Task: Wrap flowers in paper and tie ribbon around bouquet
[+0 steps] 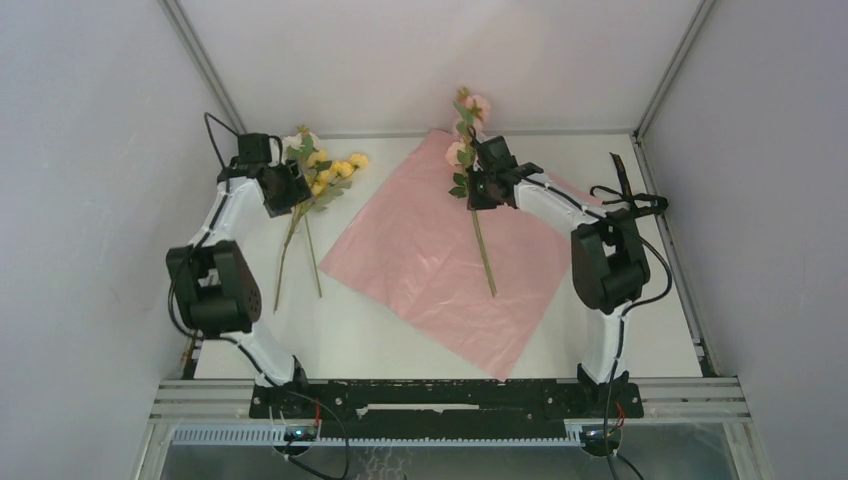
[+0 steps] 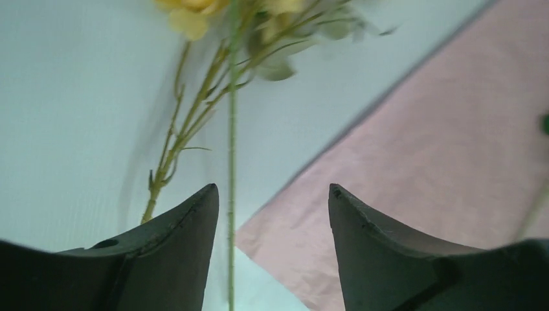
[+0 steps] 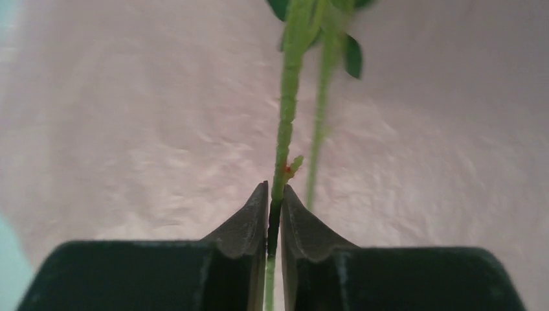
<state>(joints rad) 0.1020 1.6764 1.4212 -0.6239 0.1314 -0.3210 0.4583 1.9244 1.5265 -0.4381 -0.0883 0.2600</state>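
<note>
Blurry flowers [image 2: 188, 18], half off-view

Pink paper [image 1: 420, 270] flat, turned cornerwise. Pink flowers [image 1: 482, 250], long green stem, over its middle. Yellow flowers [image 1: 335, 170] lying just left of it. Black ribbon [image 1: 622, 180] looped, far right.

Black-and-white jointed left arm [image 1: 225, 215]: elbow folded by the left edge of the table [image 1: 350, 340], wrist reaching toward the far-left corner. Black two-finger left gripper [image 2: 272, 194]: jaws parted. Right arm [image 1: 545, 200]: stretched toward the far edge. Right gripper [image 3: 274, 194]: pinched on a thin green flower stem [image 3: 285, 129].
</note>
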